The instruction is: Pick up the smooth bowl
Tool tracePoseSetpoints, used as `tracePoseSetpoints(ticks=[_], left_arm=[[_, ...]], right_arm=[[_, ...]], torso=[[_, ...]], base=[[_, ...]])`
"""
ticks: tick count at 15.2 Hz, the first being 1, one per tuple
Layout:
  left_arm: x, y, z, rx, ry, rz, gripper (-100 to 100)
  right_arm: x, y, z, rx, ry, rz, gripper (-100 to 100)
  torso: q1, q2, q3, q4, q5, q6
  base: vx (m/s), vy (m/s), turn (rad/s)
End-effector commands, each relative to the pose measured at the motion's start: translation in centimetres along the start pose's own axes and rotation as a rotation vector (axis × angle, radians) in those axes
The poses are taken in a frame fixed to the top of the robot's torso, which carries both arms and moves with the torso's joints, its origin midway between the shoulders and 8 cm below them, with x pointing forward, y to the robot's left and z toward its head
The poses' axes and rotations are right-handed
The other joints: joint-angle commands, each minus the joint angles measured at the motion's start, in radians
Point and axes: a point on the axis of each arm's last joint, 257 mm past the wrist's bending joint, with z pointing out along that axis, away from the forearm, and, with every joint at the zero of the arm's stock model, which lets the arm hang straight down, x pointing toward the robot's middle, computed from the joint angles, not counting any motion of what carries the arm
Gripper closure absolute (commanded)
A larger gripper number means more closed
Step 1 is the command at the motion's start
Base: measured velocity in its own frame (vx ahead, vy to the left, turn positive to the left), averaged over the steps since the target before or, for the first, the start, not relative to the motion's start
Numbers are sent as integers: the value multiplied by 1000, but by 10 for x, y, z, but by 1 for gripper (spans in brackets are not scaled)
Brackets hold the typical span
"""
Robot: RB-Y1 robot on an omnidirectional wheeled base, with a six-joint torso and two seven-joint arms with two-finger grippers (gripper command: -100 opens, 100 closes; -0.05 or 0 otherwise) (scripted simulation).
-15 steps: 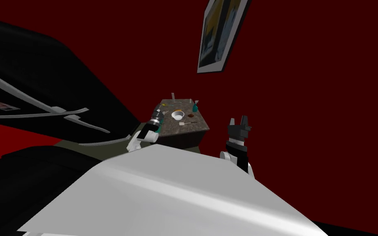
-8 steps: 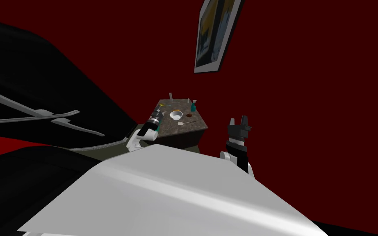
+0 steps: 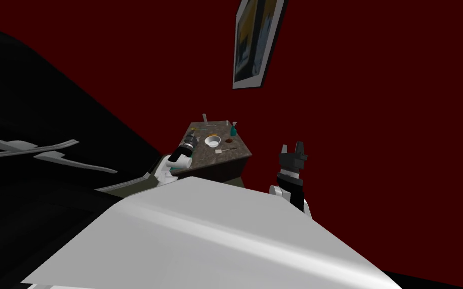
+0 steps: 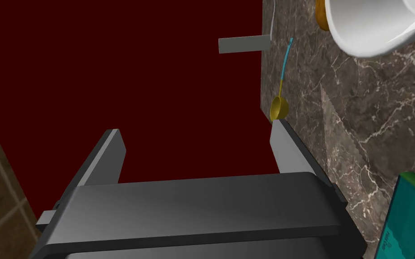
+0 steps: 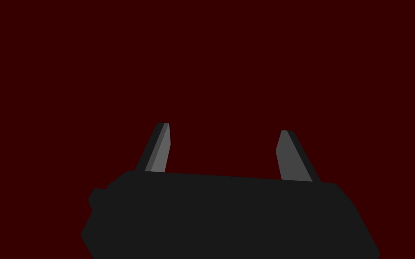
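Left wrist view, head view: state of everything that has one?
bowl: upright on the counter, not gripped
left gripper: open, empty, beside the counter's edge
right gripper: open, empty, away from the counter
yellow scoop: lying flat at the counter's edge
spray bottle: upright on the counter

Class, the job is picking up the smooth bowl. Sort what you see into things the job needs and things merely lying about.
Belongs to the job:
- white bowl
- left hand, open, not yet at the bowl
- marble countertop under the bowl

Lying about:
- yellow measuring spoon
- teal book
- teal spray bottle
- framed picture on the wall
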Motion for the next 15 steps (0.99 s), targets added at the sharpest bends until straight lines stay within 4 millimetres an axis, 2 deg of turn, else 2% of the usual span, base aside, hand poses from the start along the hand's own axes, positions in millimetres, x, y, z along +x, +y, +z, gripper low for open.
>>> tracePoseSetpoints(ticks=[1, 3, 4, 7, 8, 11, 12, 15], left_arm=[[-10, 9, 4, -41, -25, 1, -100], [-12, 16, 3, -67, -31, 1, -100], [-24, 17, 9, -85, -58, 1, -100], [-27, 28, 8, -129, -69, 1, -100], [-39, 28, 13, -141, -96, -2, -100], [-42, 40, 11, -190, -108, -3, -100], [-54, 40, 16, -204, -136, -8, -100], [-57, 52, 12, -252, -148, -11, -100]], right_arm=[[0, 0, 0, 0, 0, 0, 0], [0, 0, 0, 0, 0, 0, 0], [0, 0, 0, 0, 0, 0, 0], [0, 0, 0, 0, 0, 0, 0], [0, 0, 0, 0, 0, 0, 0], [0, 0, 0, 0, 0, 0, 0], [0, 0, 0, 0, 0, 0, 0], [0, 0, 0, 0, 0, 0, 0]], torso=[[0, 0, 0, 0, 0, 0], [0, 0, 0, 0, 0, 0], [0, 0, 0, 0, 0, -1], [0, 0, 0, 0, 0, -1], [0, 0, 0, 0, 0, -1], [0, 0, 0, 0, 0, -1], [0, 0, 0, 0, 0, -1], [0, 0, 0, 0, 0, -1]], base=[[-15, 5, -206], [-9, 8, -58], [-9, 3, -174], [-11, 7, -89], [-12, 0, -164], [-11, 8, -97], [-8, 1, -161], [-9, 7, -95]])
